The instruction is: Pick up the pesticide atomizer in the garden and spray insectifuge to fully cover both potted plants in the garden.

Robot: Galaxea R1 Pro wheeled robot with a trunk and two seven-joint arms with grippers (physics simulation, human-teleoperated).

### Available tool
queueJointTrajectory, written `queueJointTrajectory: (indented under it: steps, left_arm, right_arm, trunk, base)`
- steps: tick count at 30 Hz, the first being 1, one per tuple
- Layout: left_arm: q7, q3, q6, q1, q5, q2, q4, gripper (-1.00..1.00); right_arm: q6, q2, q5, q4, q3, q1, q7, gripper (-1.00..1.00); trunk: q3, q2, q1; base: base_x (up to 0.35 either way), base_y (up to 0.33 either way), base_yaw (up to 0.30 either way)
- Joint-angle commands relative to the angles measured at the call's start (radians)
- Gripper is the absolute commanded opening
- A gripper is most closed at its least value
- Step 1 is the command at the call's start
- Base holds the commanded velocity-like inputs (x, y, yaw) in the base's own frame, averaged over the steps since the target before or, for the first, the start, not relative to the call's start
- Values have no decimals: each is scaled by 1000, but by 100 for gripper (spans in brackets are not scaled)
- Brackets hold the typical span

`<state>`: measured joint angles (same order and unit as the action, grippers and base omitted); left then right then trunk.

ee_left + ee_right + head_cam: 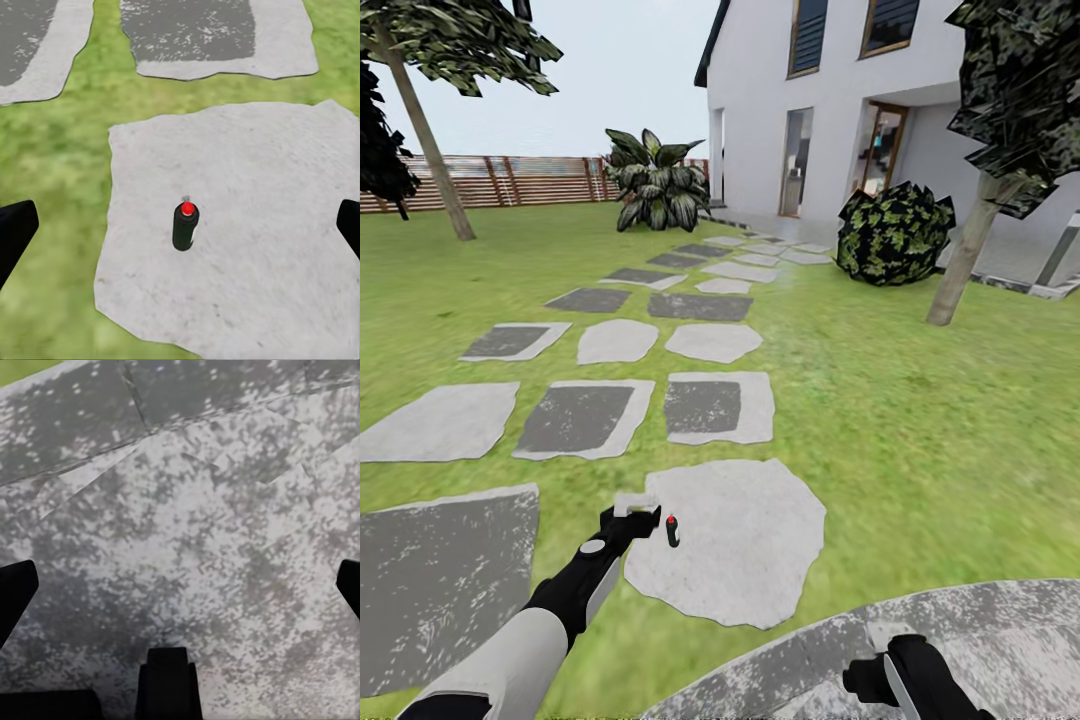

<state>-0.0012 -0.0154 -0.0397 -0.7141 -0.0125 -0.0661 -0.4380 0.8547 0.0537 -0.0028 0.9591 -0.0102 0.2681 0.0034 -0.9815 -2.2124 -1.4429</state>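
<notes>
The pesticide atomizer [672, 531] is a small dark bottle with a red cap, standing upright on a pale stepping stone [750, 560]. In the left wrist view the atomizer [185, 226] stands ahead of my left gripper, midway between its two wide-apart fingertips [16, 229], untouched. My left gripper [640, 514] is open and hovers just left of the bottle. My right gripper [895, 672] is open and empty, low over a mottled grey slab [195, 510]. The potted plants are in view.
Stepping stones [705, 408] lead over the lawn to a white house [830, 90]. A large broad-leaved plant [655, 182] stands by the wooden fence [510, 180]. A dark bush [893, 233] and a tree trunk [960, 260] stand at the right; another trunk [430, 150] at the left.
</notes>
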Motion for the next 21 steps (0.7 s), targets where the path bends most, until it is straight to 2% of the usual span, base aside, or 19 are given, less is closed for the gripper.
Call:
queueJointTrajectory:
  steps: [1, 3, 14, 21]
  left_arm:
    - [0, -1, -3, -1, -1, 0, 1, 100]
    - [0, -1, -3, -1, -1, 0, 1, 100]
    - [3, 0, -23, -1, -1, 1, 1, 100]
    - [1, 0, -20, -1, 0, 3, 1, 100]
  right_arm:
    - [4, 0, 0, 1, -1, 0, 0, 100]
    - [4, 0, 0, 1, -1, 0, 0, 100]
    - [4, 0, 0, 1, -1, 0, 0, 100]
    - [4, 0, 0, 1, -1, 0, 0, 100]
  trunk:
    - [-6, -8, -4]
    - [-15, -22, -11]
    - [-30, -22, -11]
    - [-31, -22, -11]
  base:
    - [0, 0, 0]
    - [0, 0, 0]
    - [2, 0, 0]
    - [256, 0, 0]
